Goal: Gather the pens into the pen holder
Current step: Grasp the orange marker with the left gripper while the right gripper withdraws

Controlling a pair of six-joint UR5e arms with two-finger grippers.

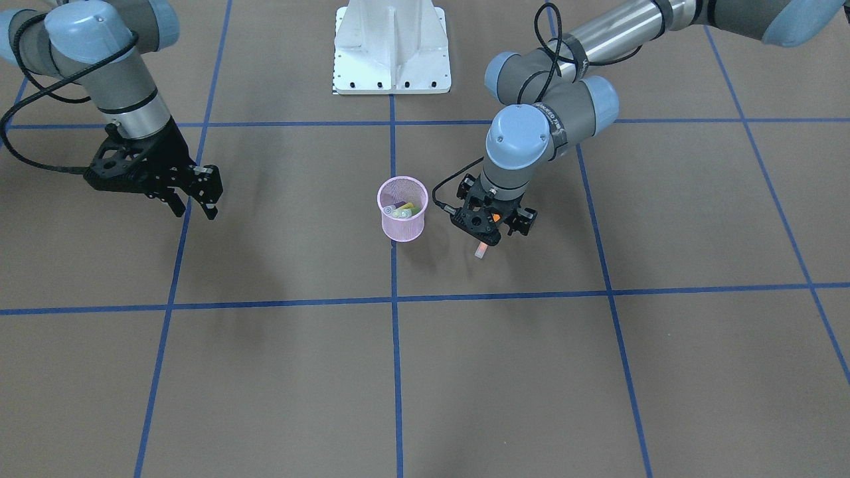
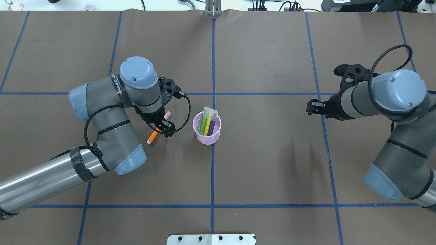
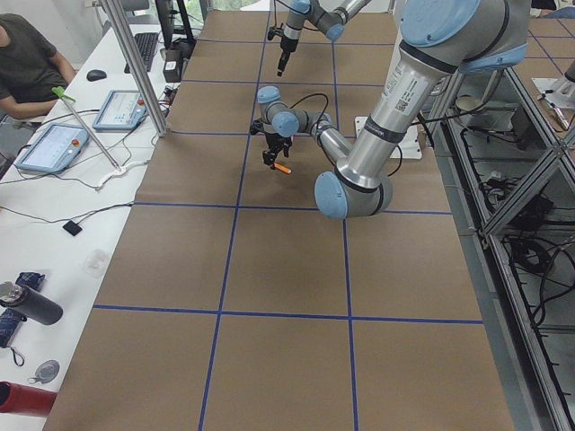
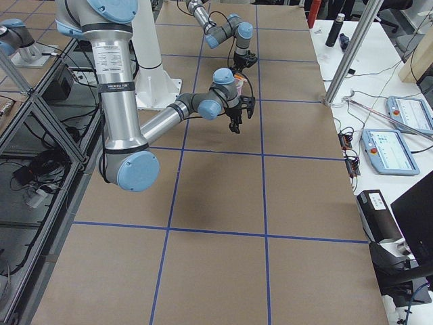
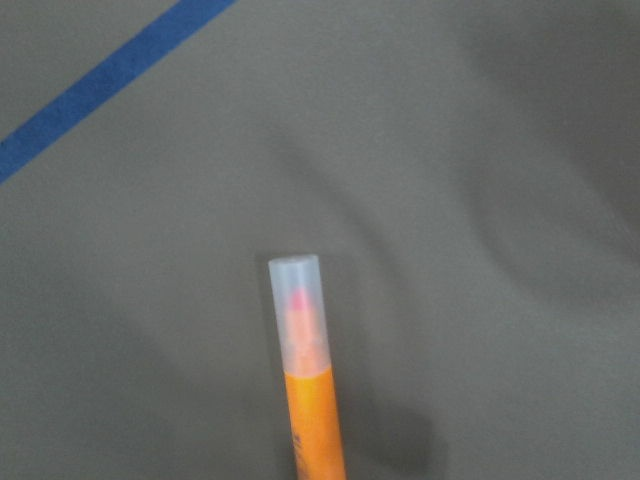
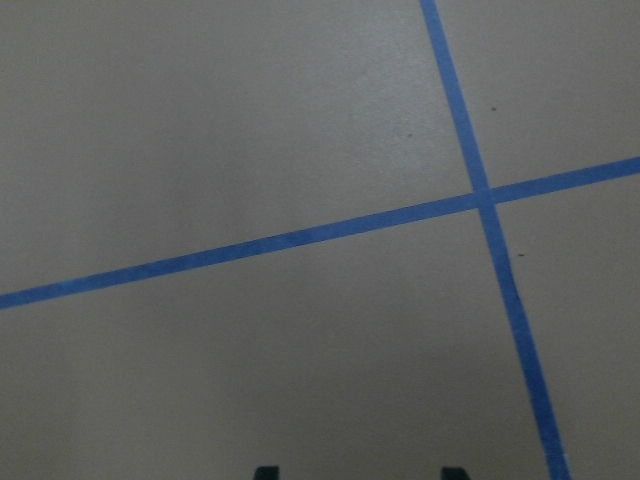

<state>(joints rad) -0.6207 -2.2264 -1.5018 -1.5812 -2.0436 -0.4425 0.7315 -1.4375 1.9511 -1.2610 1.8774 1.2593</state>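
brown table surface (image 2: 272, 163), blue tape grid (image 2: 272, 206), white side desk (image 3: 45, 265)

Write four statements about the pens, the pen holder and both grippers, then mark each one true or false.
1. The green pen, the yellow pen and the purple pen stand in the pen holder. True.
2. The orange pen is in the pen holder too. False: the left gripper is shut on it, beside the holder.
3. The right gripper holds a pen. False: it is open and empty, far from the holder.
4. The pen holder stands upright on the table. True.
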